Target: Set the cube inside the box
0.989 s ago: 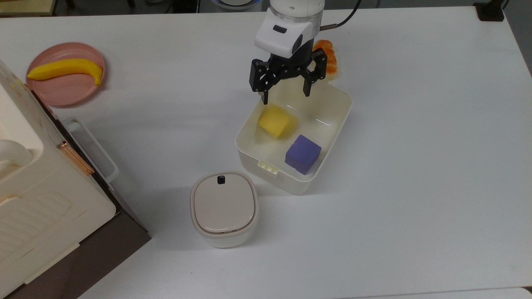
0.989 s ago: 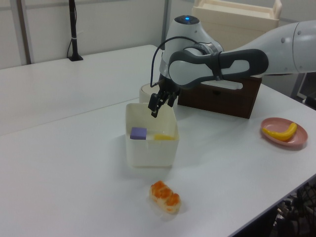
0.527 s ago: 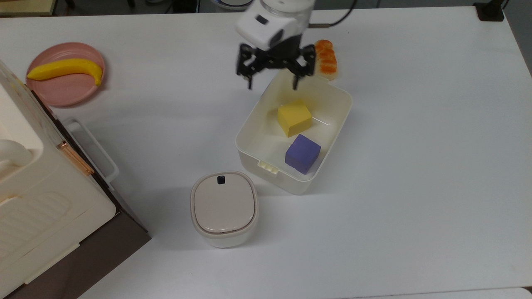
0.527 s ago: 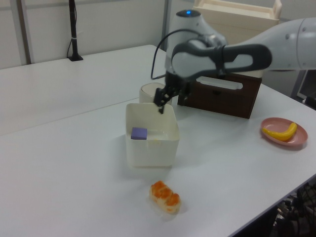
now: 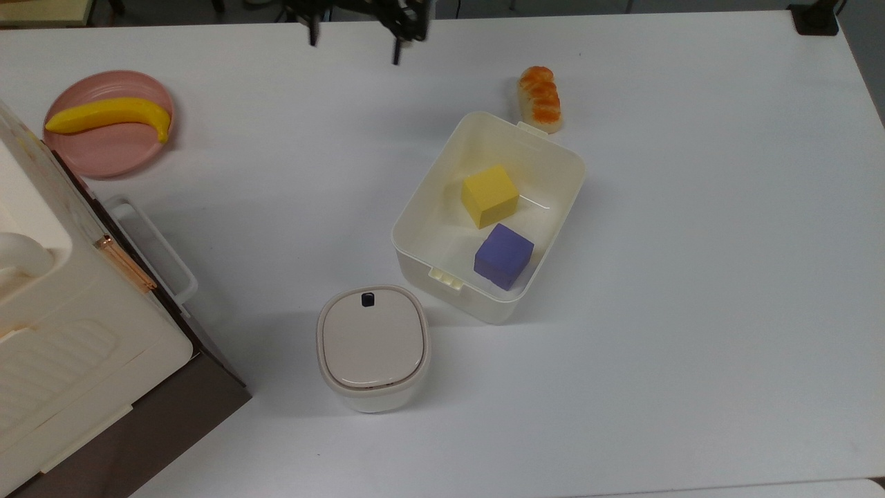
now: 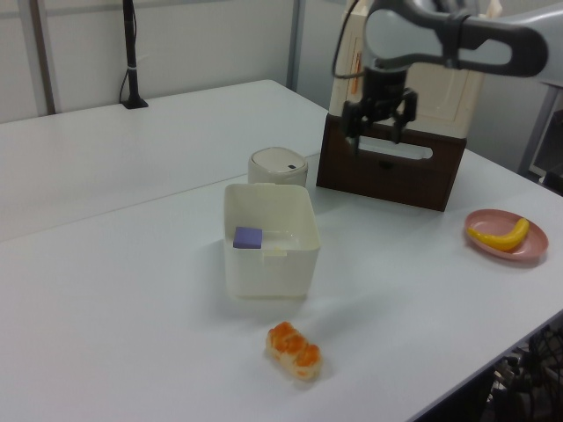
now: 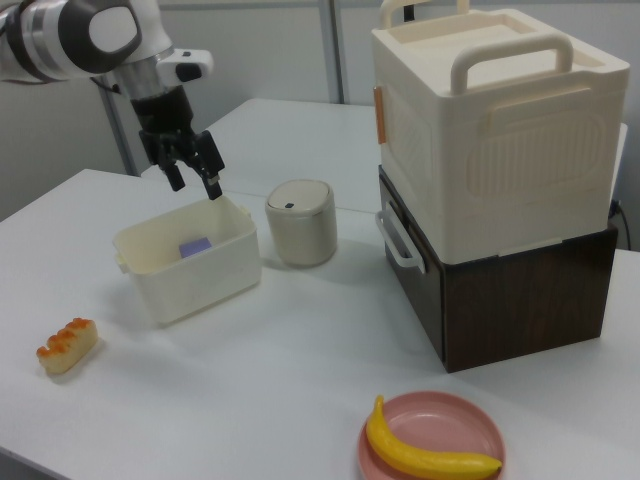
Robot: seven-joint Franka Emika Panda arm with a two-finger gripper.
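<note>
The yellow cube lies inside the cream-white box, close beside a purple cube. The left view shows the box with the purple cube in it; the right view shows the box and purple cube, with the wall hiding the yellow one. My gripper hangs open and empty, high above the table, well off toward the top view's upper left of the box. It also shows raised in the left view and the right view.
A lidded white canister stands just in front of the box. A sushi piece lies behind the box. A banana rests on a pink plate at the top view's left, beside the large white-and-brown appliance.
The open gripper rose from over the box and swung toward the top view's upper left. The yellow cube shifted and settled flat in the box next to the purple cube.
</note>
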